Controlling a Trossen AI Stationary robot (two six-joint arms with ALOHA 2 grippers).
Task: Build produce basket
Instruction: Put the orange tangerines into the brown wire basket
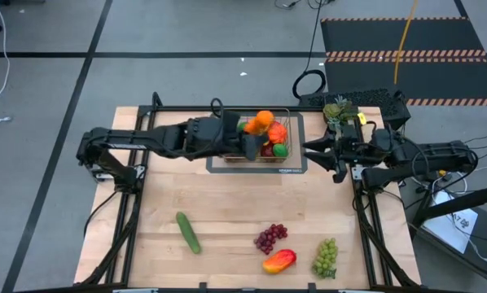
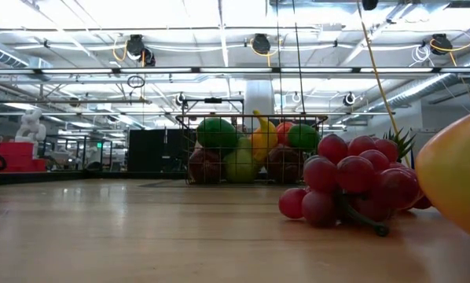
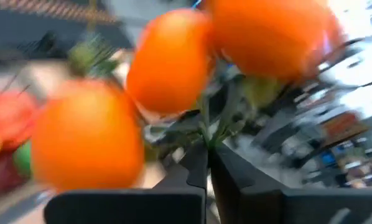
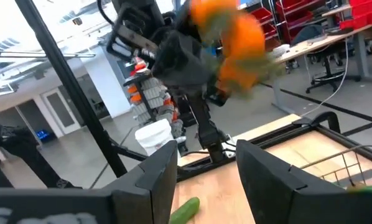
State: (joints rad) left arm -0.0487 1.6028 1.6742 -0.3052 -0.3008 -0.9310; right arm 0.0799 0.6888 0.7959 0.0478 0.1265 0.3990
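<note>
- High view: the left gripper (image 1: pixel 252 140) hangs over the basket (image 1: pixel 260 159), with a bunch of oranges (image 1: pixel 264 122) at its tip. The right gripper (image 1: pixel 318 155) waits just beside the basket's other end. The cucumber (image 1: pixel 188 232), purple grapes (image 1: pixel 270 238), mango (image 1: pixel 278 260) and green grapes (image 1: pixel 326 257) lie well apart from both.
- Low view: the basket (image 2: pixel 251 119) stands filled, behind the purple grapes (image 2: pixel 349 185).
- Left wrist view: its fingers (image 3: pixel 192 171) are pinched closed on the oranges' (image 3: pixel 173 62) green stem.
- Right wrist view: its fingers (image 4: pixel 158 171) stand parted, holding nothing.

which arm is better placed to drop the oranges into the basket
Left. Its gripper is shut on the orange cluster right above the basket; the right gripper waits empty beside it.
</note>
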